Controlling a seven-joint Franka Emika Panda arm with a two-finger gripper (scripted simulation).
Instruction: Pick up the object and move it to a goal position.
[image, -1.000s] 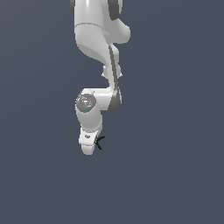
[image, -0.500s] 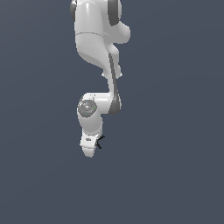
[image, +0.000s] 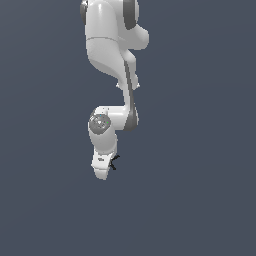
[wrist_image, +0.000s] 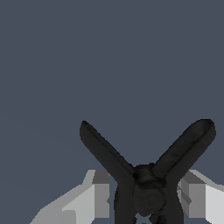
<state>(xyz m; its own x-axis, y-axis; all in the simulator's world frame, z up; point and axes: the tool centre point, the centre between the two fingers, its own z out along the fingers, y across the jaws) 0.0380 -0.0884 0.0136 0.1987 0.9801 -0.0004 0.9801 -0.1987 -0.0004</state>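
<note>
The object (wrist_image: 146, 188) is a small black forked clamp with two prongs spreading in a V and a red spot at its base. In the wrist view it sits between my gripper's (wrist_image: 144, 194) fingers (wrist_image: 101, 192), which are closed on it and hold it. The exterior view shows the white hand pointing down, my gripper (image: 103, 172) low beside the object (image: 114, 162), which pokes out at the hand's right in that view. The fingertips are hidden behind the hand there.
A plain dark grey surface fills both views. The white arm (image: 110, 45) comes down from the top of the exterior view.
The hand has come down slightly around the clamp over the last second. The clamp itself has stayed where it was.
</note>
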